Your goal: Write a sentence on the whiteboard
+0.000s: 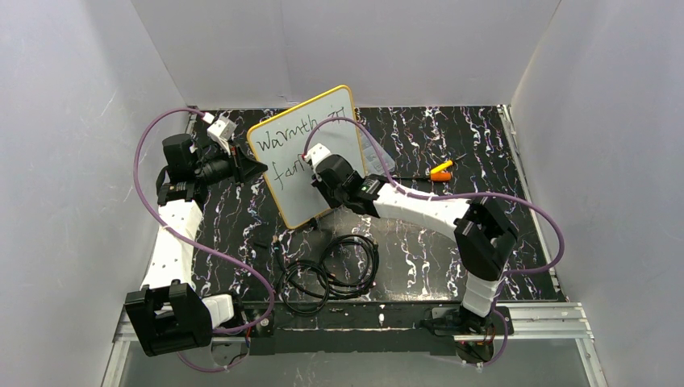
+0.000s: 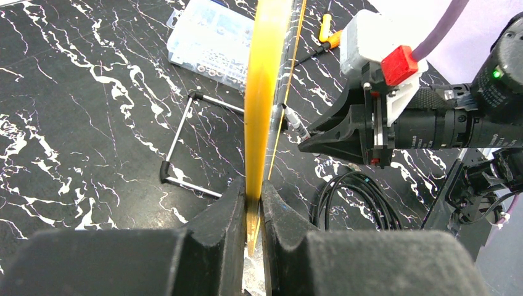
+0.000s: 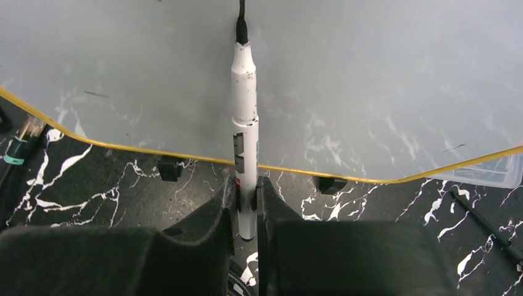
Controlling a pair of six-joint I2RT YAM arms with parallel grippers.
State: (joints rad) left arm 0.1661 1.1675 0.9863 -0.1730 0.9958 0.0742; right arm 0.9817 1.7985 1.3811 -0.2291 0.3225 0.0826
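Right gripper (image 3: pixel 247 185) clamped on marker (image 3: pixel 244 111), long axis straight ahead, tip against whiteboard (image 3: pixel 370 74) face; left gripper (image 2: pixel 251 191) pinched onto board's edge.

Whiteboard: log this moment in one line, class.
left gripper: shut on yellow-framed white whiteboard edge | right gripper: shut on white marker, tip on board | black handwritten sentence: unfinished

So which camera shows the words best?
The top view: the words face it, though the right gripper covers part. The left wrist sees the whiteboard edge-on, no words; the right wrist shows the pen on a wordless patch.
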